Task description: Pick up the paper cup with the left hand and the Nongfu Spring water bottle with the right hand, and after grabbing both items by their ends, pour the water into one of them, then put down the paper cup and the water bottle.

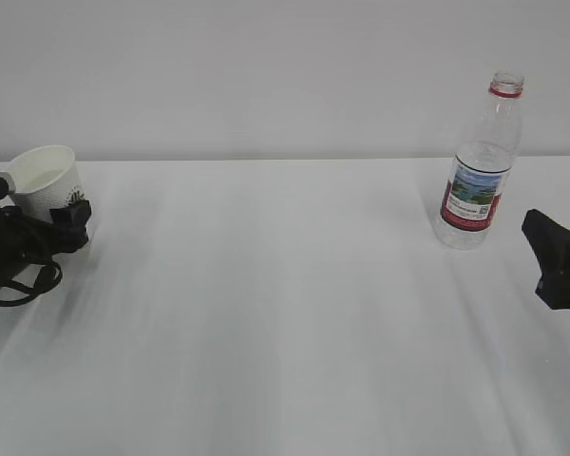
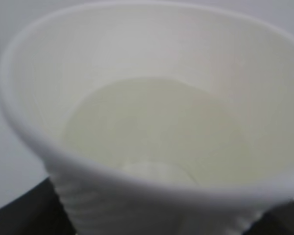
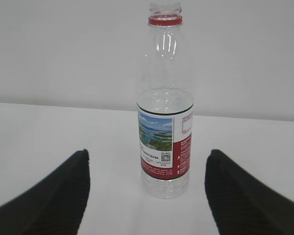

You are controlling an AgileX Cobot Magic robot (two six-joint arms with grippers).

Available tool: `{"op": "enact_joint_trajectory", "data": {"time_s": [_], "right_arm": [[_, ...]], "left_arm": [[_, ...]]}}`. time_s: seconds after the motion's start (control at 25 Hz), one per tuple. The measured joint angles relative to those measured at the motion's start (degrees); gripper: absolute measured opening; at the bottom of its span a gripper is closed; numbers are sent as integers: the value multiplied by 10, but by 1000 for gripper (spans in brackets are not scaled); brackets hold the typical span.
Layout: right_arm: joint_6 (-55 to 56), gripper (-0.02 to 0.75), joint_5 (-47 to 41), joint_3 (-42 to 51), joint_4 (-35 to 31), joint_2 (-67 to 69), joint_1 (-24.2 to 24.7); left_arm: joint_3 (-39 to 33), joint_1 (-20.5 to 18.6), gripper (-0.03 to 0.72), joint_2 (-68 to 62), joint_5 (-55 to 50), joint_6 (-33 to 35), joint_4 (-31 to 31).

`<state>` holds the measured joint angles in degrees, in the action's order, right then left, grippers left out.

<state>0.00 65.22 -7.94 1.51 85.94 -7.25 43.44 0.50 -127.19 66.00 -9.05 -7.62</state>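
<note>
The left hand (image 1: 71, 220) is sitting at the far left edge of the white table (image 1: 285, 323), its black fingers (image 1: 73, 226) standing on either side of the paper cup (image 1: 46, 180); whether they are pressing the cup wall or standing just off it cannot be told, since the exterior view is showing only one dark finger against the cup's lower side and the left wrist view is showing dark finger shapes in its bottom corners with the cup (image 2: 152, 122) filling almost the whole picture. The cup is resting upright or nearly so at the table's left rear, by the wall, and a pale pool of water (image 2: 152, 132) is lying in its bottom. Black cables (image 1: 19, 280) are looping beside the arm. On the other side, the right hand (image 3: 147, 196) is holding its jaws wide apart with nothing between the pads; its two ribbed black fingers (image 3: 54, 196) are framing the Nongfu Spring water bottle (image 3: 164, 107) from in front without touching it. In the exterior view this gripper (image 1: 556, 258) is showing at the right edge, near the bottle (image 1: 480, 166) but clear of it. The bottle is standing upright on the table at the right rear, uncapped, with its red neck ring on top and water filling roughly its lower half. Cup and bottle are standing well apart, at opposite sides of the table.
</note>
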Motion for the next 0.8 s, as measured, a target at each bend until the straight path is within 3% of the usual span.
{"op": "enact_joint_trajectory", "data": {"time_s": [0.36, 0.8], "right_arm": [[4, 552, 0, 0, 5, 0, 0], [6, 552, 0, 0, 5, 0, 0]], "left_arm": [[0, 0, 670, -3, -10, 1, -12], [-24, 0, 683, 33, -58, 1, -19]]}}
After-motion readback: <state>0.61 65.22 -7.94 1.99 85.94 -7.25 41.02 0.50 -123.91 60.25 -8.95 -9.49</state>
